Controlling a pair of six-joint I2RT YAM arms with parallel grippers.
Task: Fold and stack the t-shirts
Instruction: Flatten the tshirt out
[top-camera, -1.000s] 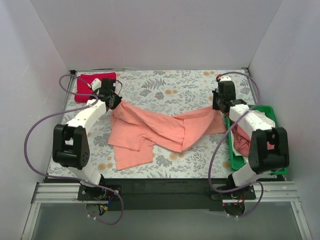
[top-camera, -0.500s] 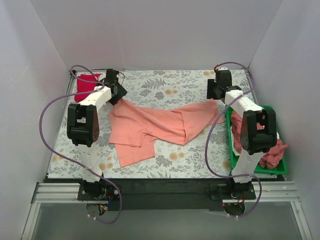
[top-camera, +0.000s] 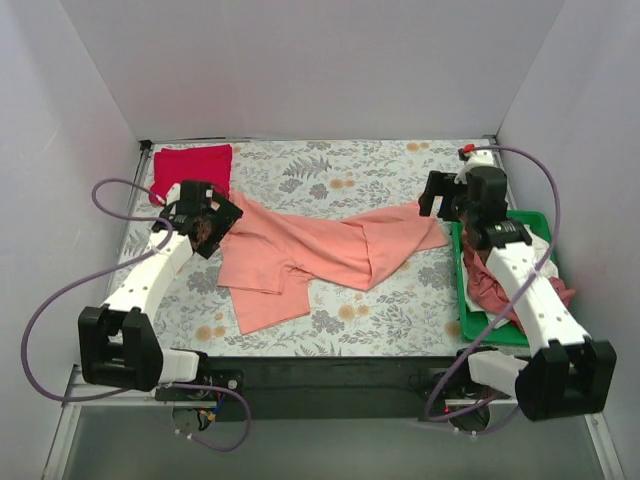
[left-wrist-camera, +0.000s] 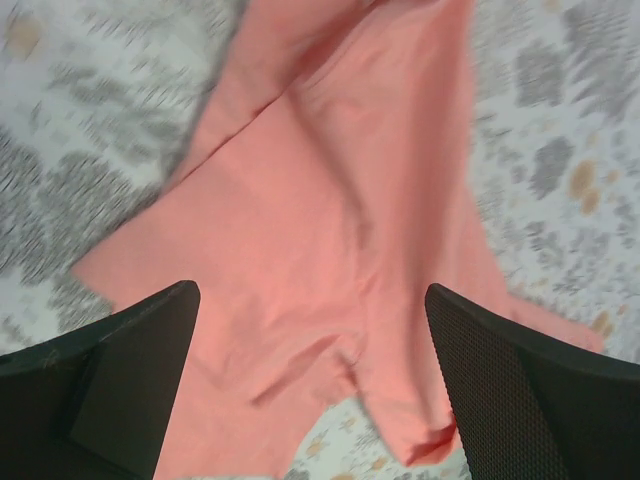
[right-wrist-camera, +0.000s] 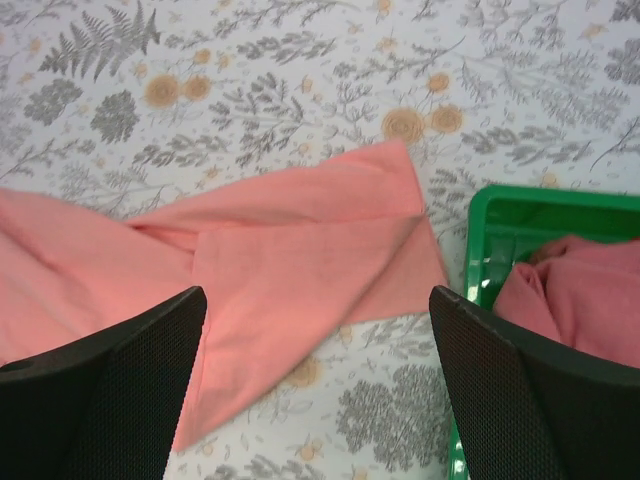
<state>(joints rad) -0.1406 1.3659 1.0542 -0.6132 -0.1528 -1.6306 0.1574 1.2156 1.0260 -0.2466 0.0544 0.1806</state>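
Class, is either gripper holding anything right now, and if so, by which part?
Nothing is held: the left gripper and right gripper both hang open above the pink t-shirt, gripping no part of it.

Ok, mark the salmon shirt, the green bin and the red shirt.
salmon shirt (top-camera: 300, 250): top view, mid cloth.
green bin (right-wrist-camera: 530, 210): right wrist view, far rim.
red shirt (top-camera: 190, 162): top view, its centre.

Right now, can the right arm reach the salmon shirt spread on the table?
Probably yes. The right gripper hangs open above the salmon shirt at its right end, with nothing between them; the green bin sits beside it, not in the way.
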